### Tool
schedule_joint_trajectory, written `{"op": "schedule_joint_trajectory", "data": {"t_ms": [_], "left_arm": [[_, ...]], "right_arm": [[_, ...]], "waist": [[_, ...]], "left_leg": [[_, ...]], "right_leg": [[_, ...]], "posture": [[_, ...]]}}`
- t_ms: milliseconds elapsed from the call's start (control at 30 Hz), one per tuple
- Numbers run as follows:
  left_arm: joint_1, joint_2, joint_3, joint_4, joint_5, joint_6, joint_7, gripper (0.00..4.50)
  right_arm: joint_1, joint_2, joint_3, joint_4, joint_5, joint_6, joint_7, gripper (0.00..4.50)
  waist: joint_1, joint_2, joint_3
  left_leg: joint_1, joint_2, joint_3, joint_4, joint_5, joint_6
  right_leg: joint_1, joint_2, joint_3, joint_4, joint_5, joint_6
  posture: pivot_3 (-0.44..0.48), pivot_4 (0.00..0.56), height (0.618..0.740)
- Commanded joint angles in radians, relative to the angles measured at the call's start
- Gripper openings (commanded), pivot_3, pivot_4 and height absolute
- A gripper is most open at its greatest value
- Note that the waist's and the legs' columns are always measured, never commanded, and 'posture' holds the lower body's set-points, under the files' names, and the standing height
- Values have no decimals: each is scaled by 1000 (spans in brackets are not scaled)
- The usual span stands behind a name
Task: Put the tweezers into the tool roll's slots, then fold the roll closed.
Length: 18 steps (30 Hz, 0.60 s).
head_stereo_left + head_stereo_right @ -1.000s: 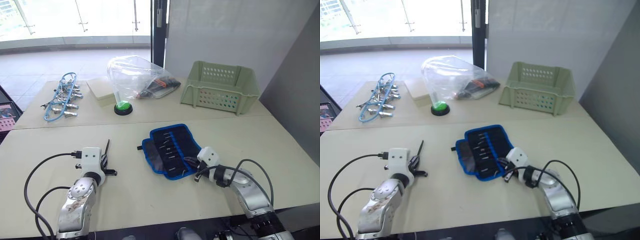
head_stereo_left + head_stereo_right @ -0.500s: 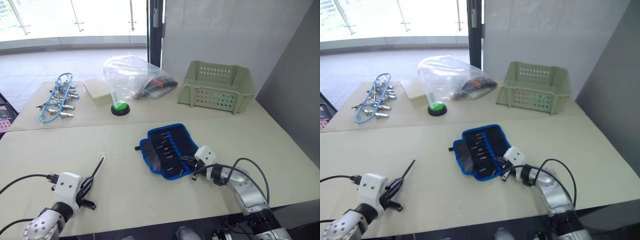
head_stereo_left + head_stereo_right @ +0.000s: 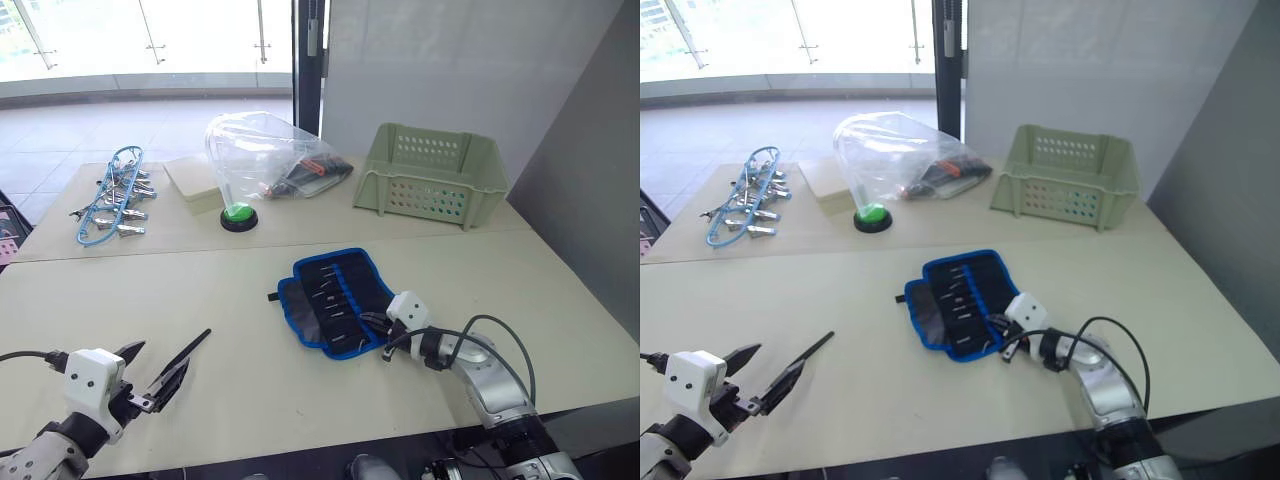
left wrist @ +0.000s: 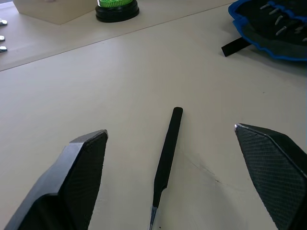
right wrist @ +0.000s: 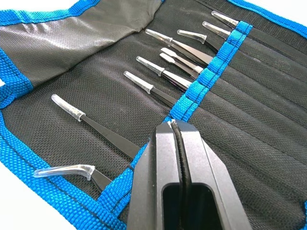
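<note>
The tool roll [image 3: 335, 295] lies open on the table's middle right, black fabric with blue edging and a short strap [image 4: 235, 46]. Several black tweezers [image 5: 163, 72] with clear tip caps sit in its slots [image 5: 249, 96]. One more tweezer [image 4: 168, 151] lies loose on the table at the near left. My left gripper [image 3: 150, 366] stands open around it, one finger on each side and neither touching it. At the roll's near right edge my right gripper [image 5: 172, 125] is shut, its tips resting on the roll's blue inner band.
At the back stand a pale green perforated basket [image 3: 430, 175], a clear plastic bag [image 3: 265, 155], a green button [image 3: 238, 215] and a beige box [image 3: 195, 180]. Silver clips with blue cord [image 3: 115, 195] lie at the back left. Bare table lies between my two arms.
My left gripper drew back toward the table's near left edge with the tweezer, then opened and let it go onto the table. The right gripper stayed at the roll.
</note>
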Motion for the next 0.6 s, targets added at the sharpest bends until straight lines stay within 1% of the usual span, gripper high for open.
{"op": "schedule_joint_trajectory", "data": {"t_ms": [33,67,200,333,467,600], "left_arm": [[3,36,-9,20,37,-33,-25,4472],[3,47,-11,29,39,-34,-35,4472],[-15,180,-23,129,78,-62,-155,4472],[-58,253,-32,227,86,-93,-222,4472],[-95,286,-53,307,96,-116,-267,4472],[-121,294,-91,348,109,-110,-286,4472]], "right_arm": [[30,20,94,44,-29,23,43,0],[30,20,94,45,-30,23,43,0],[31,25,93,48,-35,20,42,0],[30,32,93,48,-38,22,36,0],[37,35,90,45,-40,23,29,0],[49,37,88,38,-41,24,20,0]], "waist": [[0,0,0],[-1,0,0],[0,0,0],[0,-1,0],[-2,0,0],[0,0,0]], "left_leg": [[0,0,0,0,0,0],[0,0,0,0,0,0],[1,2,0,0,0,0],[1,10,2,0,0,0],[1,14,2,-1,-2,1],[1,16,2,-1,-2,2]], "right_leg": [[0,0,0,0,0,0],[0,0,0,0,0,0],[-1,2,0,0,-1,-1],[-1,9,0,-1,0,-4],[-3,14,0,2,-1,-10],[-5,16,-1,3,0,-13]], "posture": [[0,150,740],[0,150,740],[0,150,740],[0,150,740],[0,150,740],[0,150,740]]}}
